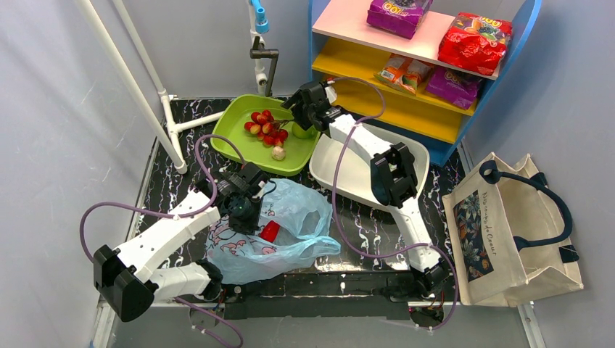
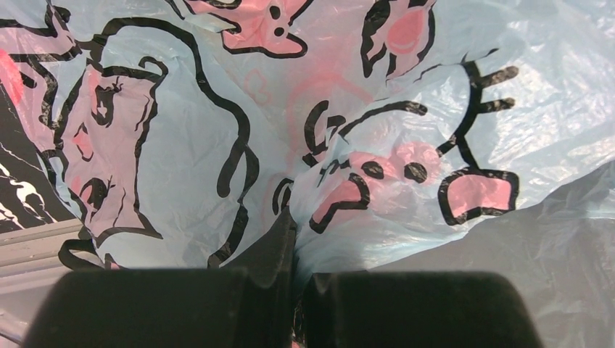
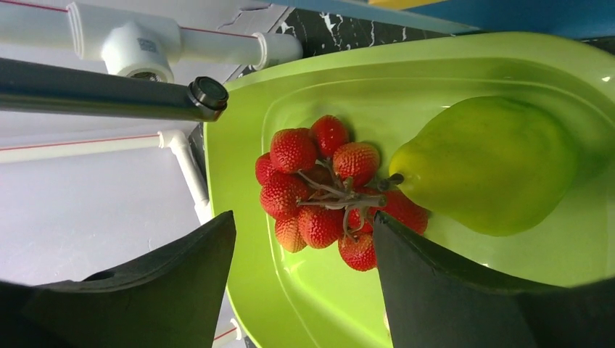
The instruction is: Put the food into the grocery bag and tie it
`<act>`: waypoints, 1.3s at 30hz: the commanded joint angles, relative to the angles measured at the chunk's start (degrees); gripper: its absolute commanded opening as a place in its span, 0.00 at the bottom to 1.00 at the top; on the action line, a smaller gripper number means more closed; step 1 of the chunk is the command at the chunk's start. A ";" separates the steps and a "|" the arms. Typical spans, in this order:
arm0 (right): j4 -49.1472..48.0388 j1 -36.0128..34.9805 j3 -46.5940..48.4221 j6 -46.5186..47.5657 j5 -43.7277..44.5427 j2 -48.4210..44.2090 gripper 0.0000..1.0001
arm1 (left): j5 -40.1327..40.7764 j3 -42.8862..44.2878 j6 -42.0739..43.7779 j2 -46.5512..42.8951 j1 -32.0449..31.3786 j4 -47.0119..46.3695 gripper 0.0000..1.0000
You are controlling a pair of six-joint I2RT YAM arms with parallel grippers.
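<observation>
A cluster of small red berries [image 1: 265, 127] [image 3: 325, 190] lies in the lime-green tray [image 1: 239, 145] [image 3: 290, 297], touching a green pear [image 3: 493, 163]. My right gripper [image 1: 292, 125] [image 3: 303, 217] hangs open just over the cluster, one finger on either side and nothing between them. The light-blue grocery bag [image 1: 290, 217] [image 2: 217, 130] with pink cartoon prints lies crumpled at the table's front. One red piece of food [image 1: 270, 230] shows inside it. My left gripper [image 1: 243, 209] [image 2: 296, 246] is shut on a fold of the bag's plastic near its mouth.
A small pale round item [image 1: 278, 153] also sits in the green tray. A white tray [image 1: 348, 174] lies under the right arm. A beige canvas tote [image 1: 508, 232] stands at the right, a shelf with snack packets [image 1: 471, 40] at the back, white pipes [image 1: 145, 87] on the left.
</observation>
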State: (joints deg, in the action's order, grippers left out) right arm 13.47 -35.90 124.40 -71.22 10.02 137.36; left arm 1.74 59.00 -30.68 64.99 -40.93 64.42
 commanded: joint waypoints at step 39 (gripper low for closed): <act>-10.28 -0.44 11.60 1.42 1.63 13.20 0.01 | 2.95 4.31 4.00 5.47 3.07 3.61 0.00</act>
State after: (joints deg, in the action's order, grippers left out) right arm 10.24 -38.65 137.38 -75.37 15.99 151.13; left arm 4.08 61.45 -27.59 70.04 -38.33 66.28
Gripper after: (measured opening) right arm 0.071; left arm 0.008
